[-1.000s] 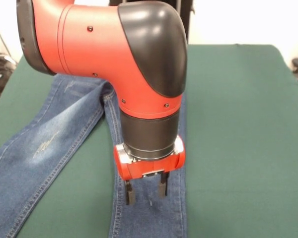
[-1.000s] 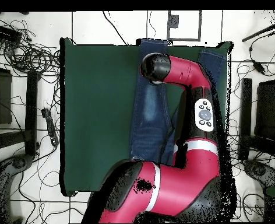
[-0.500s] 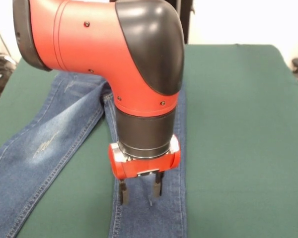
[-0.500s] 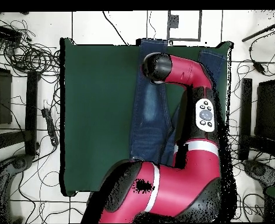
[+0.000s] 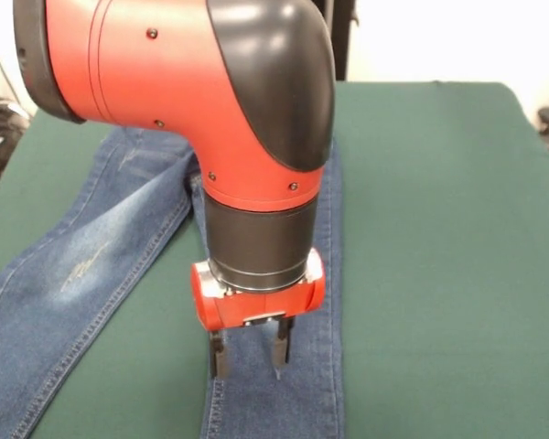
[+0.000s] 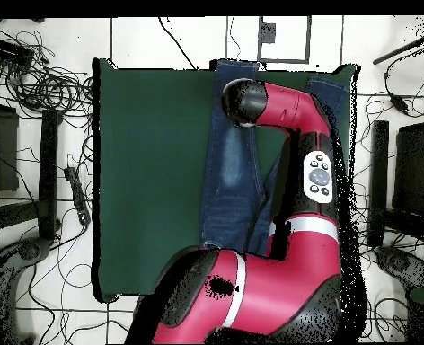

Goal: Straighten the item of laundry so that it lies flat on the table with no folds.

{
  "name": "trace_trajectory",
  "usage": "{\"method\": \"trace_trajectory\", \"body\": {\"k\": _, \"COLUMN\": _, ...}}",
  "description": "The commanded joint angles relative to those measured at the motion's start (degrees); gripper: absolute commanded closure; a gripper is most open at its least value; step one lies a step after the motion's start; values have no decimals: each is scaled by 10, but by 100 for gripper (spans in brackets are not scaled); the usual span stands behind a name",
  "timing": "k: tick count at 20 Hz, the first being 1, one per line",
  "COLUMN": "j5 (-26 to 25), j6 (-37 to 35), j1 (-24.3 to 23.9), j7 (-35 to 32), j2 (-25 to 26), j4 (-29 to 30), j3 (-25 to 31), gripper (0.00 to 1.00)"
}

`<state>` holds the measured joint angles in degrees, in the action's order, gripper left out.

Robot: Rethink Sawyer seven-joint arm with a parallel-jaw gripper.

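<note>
Blue denim jeans, the item of laundry [image 5: 82, 265], lie on the dark green table [image 5: 439, 229] with their two legs spread in a V; the waist is hidden behind the arm. My gripper [image 5: 249, 357] points straight down over the right leg's left seam. It is open, nothing between its black fingers [image 5: 218, 361]. I cannot tell whether the tips touch the cloth. In the overhead view the jeans [image 6: 229, 171] show as a long blue strip on the table [image 6: 148, 171], and the arm's black cap [image 6: 240, 99] covers the gripper.
Both legs run past the lower edge of the front view. In the overhead view, cables [image 6: 36, 81] and dark stands [image 6: 4, 153] lie on the floor round the table. Wide green cloth spreads to the right of the jeans in the front view.
The arm and gripper have shifted a little to the left in the front view, from the middle of the right leg toward its left seam. The finger gap looks unchanged. The jeans have not moved.
</note>
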<state>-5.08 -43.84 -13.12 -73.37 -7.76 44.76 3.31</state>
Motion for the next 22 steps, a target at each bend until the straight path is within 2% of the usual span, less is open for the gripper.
{"method": "trace_trajectory", "body": {"k": 1, "j5": -38, "j6": 37, "j1": 5, "j7": -43, "j2": 20, "j4": 58, "j3": 5, "gripper": 0}}
{"method": "trace_trajectory", "body": {"k": 11, "j5": -71, "j6": 46, "j1": -12, "j7": -29, "j2": 62, "j4": 54, "j3": 9, "gripper": 0}}
{"method": "trace_trajectory", "body": {"k": 18, "j5": -56, "j6": 12, "j1": -20, "j7": -12, "j2": 73, "j4": 47, "j3": 28, "gripper": 0}}
{"method": "trace_trajectory", "body": {"k": 22, "j5": -39, "j6": 9, "j1": -29, "j7": -8, "j2": 54, "j4": 64, "j3": 47, "gripper": 0}}
